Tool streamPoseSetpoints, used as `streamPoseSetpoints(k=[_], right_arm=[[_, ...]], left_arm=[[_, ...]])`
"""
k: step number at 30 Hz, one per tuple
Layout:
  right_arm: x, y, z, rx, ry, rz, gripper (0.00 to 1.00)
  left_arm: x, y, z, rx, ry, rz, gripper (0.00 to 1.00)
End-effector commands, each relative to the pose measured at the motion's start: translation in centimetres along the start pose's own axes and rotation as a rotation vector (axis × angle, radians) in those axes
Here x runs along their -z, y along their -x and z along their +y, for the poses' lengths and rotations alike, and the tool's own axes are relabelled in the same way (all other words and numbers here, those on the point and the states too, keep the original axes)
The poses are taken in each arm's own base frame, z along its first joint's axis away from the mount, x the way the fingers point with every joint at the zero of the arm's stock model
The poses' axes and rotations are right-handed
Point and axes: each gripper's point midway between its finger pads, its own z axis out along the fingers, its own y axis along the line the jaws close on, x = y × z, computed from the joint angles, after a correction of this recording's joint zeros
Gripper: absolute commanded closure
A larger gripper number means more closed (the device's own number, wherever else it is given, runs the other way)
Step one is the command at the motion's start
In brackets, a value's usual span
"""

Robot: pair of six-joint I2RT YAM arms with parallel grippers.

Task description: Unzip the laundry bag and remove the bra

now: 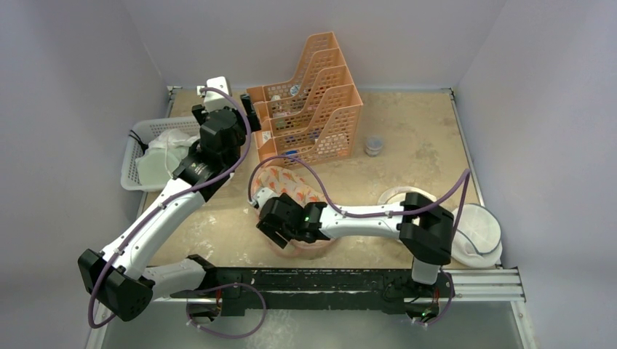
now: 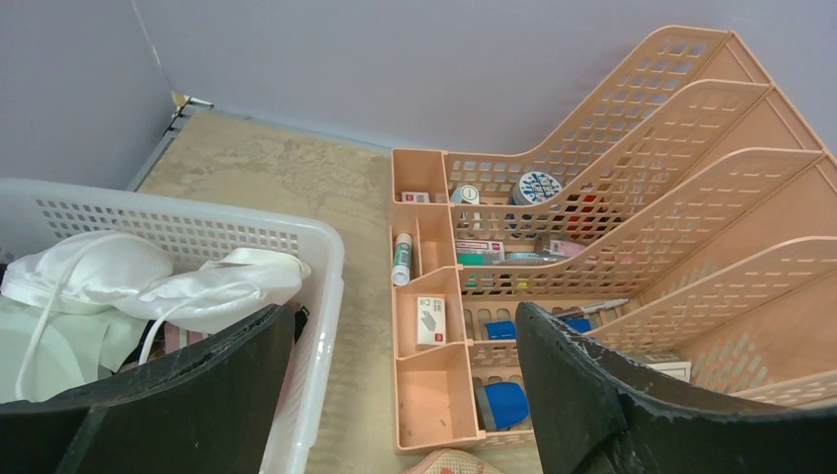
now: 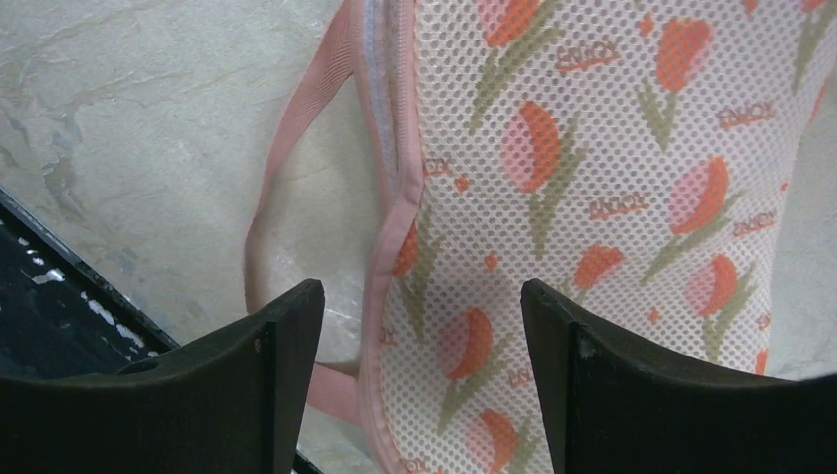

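Right gripper [image 3: 418,316]: apart, just above bag [image 3: 612,178]
Bag axis: top-to-bottom, wrist view
Left gripper [image 2: 403,321]: apart, well off, upper left

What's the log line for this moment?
right gripper: open over peach floral mesh laundry bag | left gripper: open, away | bra: in white basket

I can read only the word "ENJOY", printed repeatedly among the tulips on the laundry bag [image 3: 612,197]; labels in the peach desk organizer [image 2: 642,178] are too small.

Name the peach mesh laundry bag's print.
The laundry bag shows red-orange tulips, green stems; right wrist view.
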Motion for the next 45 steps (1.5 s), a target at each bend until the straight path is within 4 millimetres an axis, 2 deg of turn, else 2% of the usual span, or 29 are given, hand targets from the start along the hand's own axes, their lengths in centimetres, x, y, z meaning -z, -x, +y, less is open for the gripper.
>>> streamPoseSetpoints(k=[1, 4, 12, 20, 28, 34, 41, 45], right_arm=[[-0.1, 0.6, 0.2, 0.013, -0.034, 0.016, 0.25], [-0.2, 0.9, 0.2, 0.012, -0.045, 0.011, 0.29], [-1.0, -0.5, -0.6, 0.030, -0.115, 0.069, 0.40], [0.9, 1.6, -0.4, -0.016, -0.068, -0.023, 0.58], [2.0, 2.2, -0.2, -0.043, -0.036, -0.050, 0.83], [3.6, 3.3, 0.5, -0.089, 0.034, -0.101, 1.00], [4.7, 4.0, 0.7, -0.133, 0.071, -0.149, 1.00], [5.9, 5.2, 0.0, -0.219, 0.112, -0.204, 1.00]], left_arm=[[-0.3, 0.6, -0.3, 0.006, -0.012, -0.025, 0.18], [-0.3, 0.5, -0.5, 0.003, -0.020, -0.020, 0.18], [-0.5, 0.2, -0.7, 0.002, -0.027, -0.011, 0.18], [-0.5, 0.1, -0.8, 0.000, -0.028, -0.010, 0.18], [-0.6, 0.0, -1.0, -0.001, -0.035, -0.005, 0.18], [-0.6, 0.0, -1.1, 0.001, -0.039, -0.002, 0.18], [-0.5, 0.0, -1.1, 0.002, -0.042, -0.003, 0.18], [-0.5, 0.0, -1.1, 0.001, -0.042, -0.001, 0.18]])
